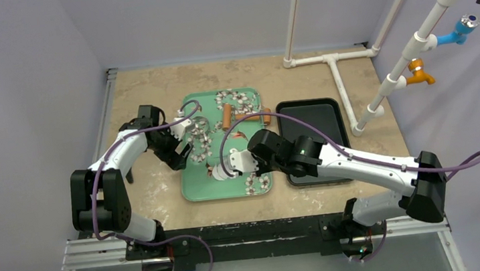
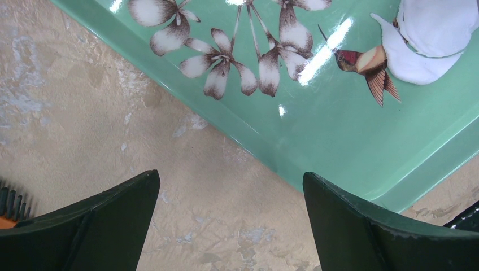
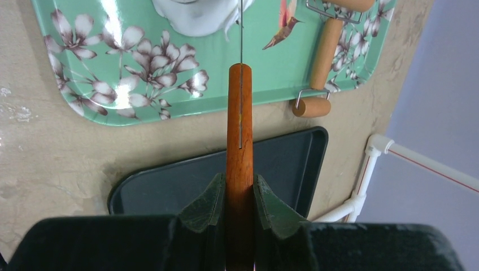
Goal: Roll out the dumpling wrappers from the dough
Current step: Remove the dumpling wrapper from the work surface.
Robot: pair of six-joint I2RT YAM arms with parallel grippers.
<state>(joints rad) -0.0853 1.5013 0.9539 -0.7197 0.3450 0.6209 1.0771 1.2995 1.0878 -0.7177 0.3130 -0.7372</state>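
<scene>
Top external view: the dough (image 1: 217,172) is a small white lump on the green tray (image 1: 192,189), just ahead of the right gripper (image 1: 232,166). The right arm reaches leftward over the black tray (image 1: 309,111), and the left arm bends in so that the left gripper (image 1: 181,148) sits at the tray's left edge. Left wrist view: the left gripper (image 2: 230,179) points down with its jaws wide apart and nothing between them. One finger is over the flour-dusted table (image 2: 85,124), the other over the rim of the green tray (image 2: 350,147). The dough (image 2: 435,34) lies well ahead and to the right of the jaws; it is matte white, a rounded mound on a flatter skirt with a pointed edge. Right wrist view: the right gripper (image 3: 240,195) has its jaws clamped on a wooden handle (image 3: 240,113) that runs straight out ahead. A thin metal blade (image 3: 241,34), seen edge-on, runs from the handle to the dough (image 3: 192,14), which is smooth, white and cut off by the top of the frame. A rolling pin (image 3: 325,51) lies ahead and to the right of the jaws on the green tray (image 3: 271,84). The black tray (image 3: 169,180) is directly beneath the fingers.
</scene>
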